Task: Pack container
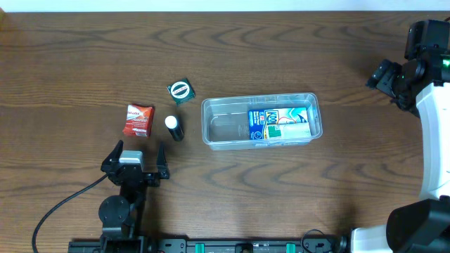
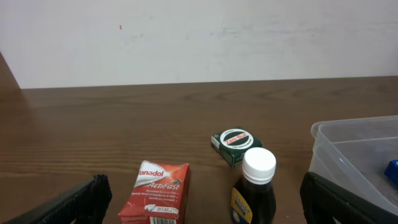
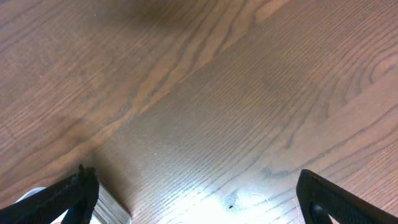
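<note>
Clear container [image 2: 348,142] is cropped beside the wide-open left end effector [image 2: 204,186]; right end effector [image 3: 193,183] gapes too.

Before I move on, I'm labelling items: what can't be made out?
Overhead: print on the blue box in the container, too small.
Left wrist: label of the dark bottle, cut off by the bottom edge.
Right wrist: pale object, bottom-left corner, cut off by edge.

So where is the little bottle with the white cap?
In the overhead view the little bottle stands left of the container, between it and the red packet, just below the green box.
</note>
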Controlling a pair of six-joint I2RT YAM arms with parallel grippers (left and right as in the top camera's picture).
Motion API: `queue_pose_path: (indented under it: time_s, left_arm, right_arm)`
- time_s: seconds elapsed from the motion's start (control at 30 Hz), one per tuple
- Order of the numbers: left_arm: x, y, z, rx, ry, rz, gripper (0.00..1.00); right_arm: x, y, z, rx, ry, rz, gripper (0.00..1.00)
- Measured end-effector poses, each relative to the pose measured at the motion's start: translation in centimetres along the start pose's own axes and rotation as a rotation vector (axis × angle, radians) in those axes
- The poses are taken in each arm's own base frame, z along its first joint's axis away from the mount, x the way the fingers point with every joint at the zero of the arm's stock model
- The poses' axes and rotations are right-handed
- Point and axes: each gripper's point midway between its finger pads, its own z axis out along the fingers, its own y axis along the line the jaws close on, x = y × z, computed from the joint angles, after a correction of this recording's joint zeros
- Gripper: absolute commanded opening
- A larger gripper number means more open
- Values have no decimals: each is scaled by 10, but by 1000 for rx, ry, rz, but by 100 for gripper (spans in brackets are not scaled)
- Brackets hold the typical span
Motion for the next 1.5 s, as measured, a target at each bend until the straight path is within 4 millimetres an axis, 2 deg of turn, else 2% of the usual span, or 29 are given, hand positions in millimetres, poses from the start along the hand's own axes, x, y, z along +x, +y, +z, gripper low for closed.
queue_pose_path:
  time_s: [0.27, 0.57, 0.67, 0.8, 0.9, 1.0, 1.13, 1.23, 1.37, 1.5]
  left_arm:
    - [0, -1, 0, 5, 0, -41, 98]
    - [-5, -29, -9, 163, 71, -138, 98]
    - [-23, -33, -18, 186, 122, -153, 98]
    - [-64, -36, -29, 202, 184, -150, 98]
    - [-87, -37, -30, 205, 295, -145, 98]
    - [-95, -37, -28, 205, 458, -133, 98]
    - [-111, -36, -12, 235, 668, -52, 98]
    - [-120, -33, 5, 252, 764, -1, 98]
    - [-122, -24, 32, 233, 843, 56, 98]
    - [-115, -12, 57, 197, 888, 52, 98]
  right_arm:
    - [0, 0, 0, 0, 1, 0, 99]
    - [1, 0, 0, 1, 2, 0, 99]
    - [1, 0, 0, 1, 3, -1, 99]
    - [1, 0, 1, 0, 4, -1, 99]
    - [1, 0, 1, -2, 4, 0, 99]
    - [2, 0, 1, -1, 7, -1, 99]
    - [3, 0, 2, 0, 10, -2, 99]
    - [3, 0, 2, 0, 10, -2, 99]
    - [3, 0, 2, 0, 10, -2, 99]
    - [3, 0, 2, 0, 10, -2, 99]
